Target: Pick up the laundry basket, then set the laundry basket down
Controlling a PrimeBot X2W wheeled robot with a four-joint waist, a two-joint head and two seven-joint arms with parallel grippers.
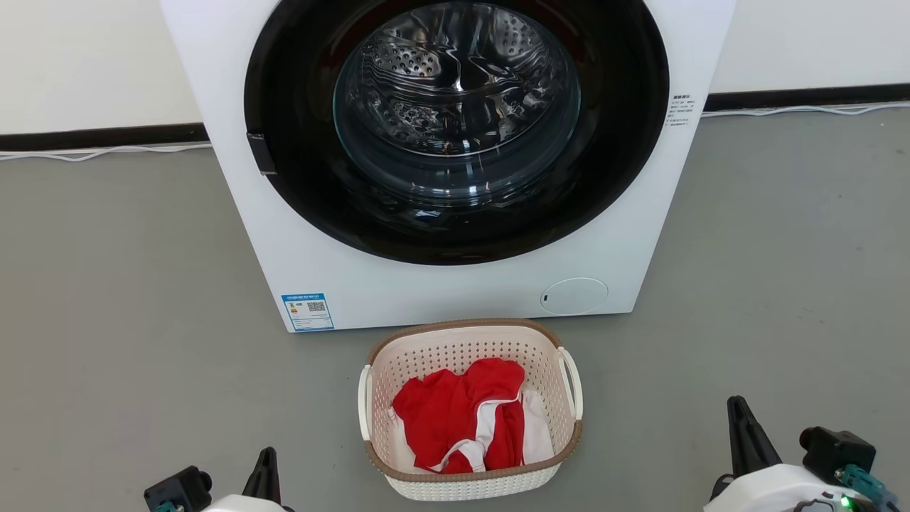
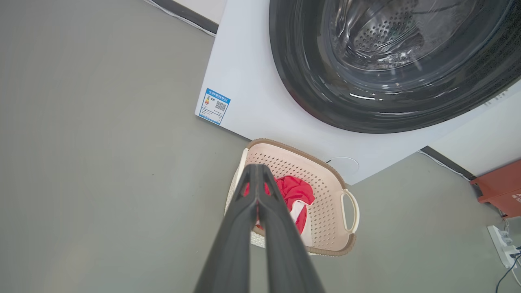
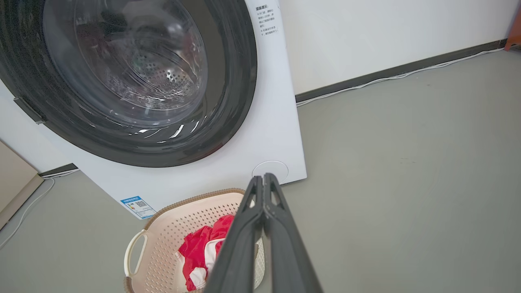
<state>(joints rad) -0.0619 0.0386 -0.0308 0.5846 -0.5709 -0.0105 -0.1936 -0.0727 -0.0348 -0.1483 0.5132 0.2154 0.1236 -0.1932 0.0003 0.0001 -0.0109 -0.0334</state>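
Note:
The laundry basket (image 1: 470, 480), cream perforated plastic with a brown woven-look rim and white side handles, stands on the grey floor just in front of the washing machine. It holds red and white clothes (image 1: 462, 416). The basket (image 2: 325, 195) and basket (image 3: 163, 240) lie ahead of each wrist camera. My left gripper (image 1: 266, 455) is at the lower left, apart from the basket, its fingers pressed together with nothing between them (image 2: 257, 167). At the lower right my right gripper (image 1: 736, 405) is also shut and empty (image 3: 263, 177).
A white front-loading washing machine (image 1: 455, 284) with a dark round door stands close behind the basket. White cables (image 1: 106, 151) run along the black skirting. An orange-brown box (image 2: 502, 187) and a power strip (image 2: 502, 244) sit to one side. Open grey floor lies left and right.

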